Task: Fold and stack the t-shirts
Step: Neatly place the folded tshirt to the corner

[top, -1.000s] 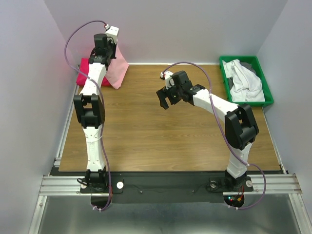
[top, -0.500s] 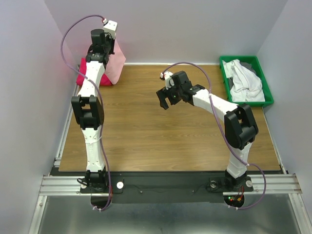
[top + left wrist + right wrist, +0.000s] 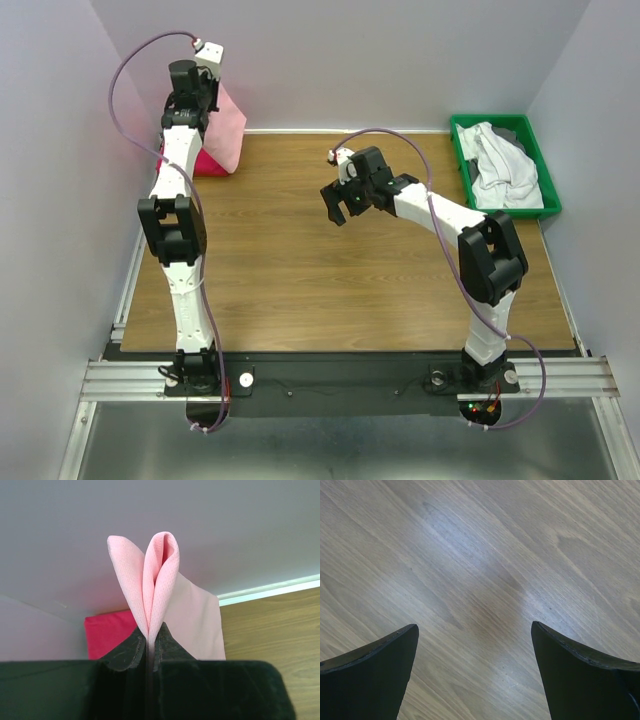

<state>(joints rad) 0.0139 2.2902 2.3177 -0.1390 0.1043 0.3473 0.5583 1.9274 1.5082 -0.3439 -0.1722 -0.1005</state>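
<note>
Pinching a doubled fold of the soft light pink cloth t-shirt [image 3: 160, 570] with the left gripper [image 3: 150, 632], jaws pressed tight on the cloth, at the upper left of the overhead frame. Holding it high near the back wall, probably so that the rest of the cloth hangs free and drapes straight down toward the wooden table top [image 3: 330, 280] instead of bunching. Draping just in front of the folded hot pink cloth t-shirt [image 3: 207, 162], lying low in the far left corner, likely the base of the stack. Waiting at frame centre with the right gripper [image 3: 338, 208], black fingers spread wide above bare wood, touching nothing, seemingly ready to catch a hanging edge. Leaving the crumpled white cloth t-shirt [image 3: 500, 165] in the green plastic bin [image 3: 458, 150] at the upper right, apparently for a later turn.
</note>
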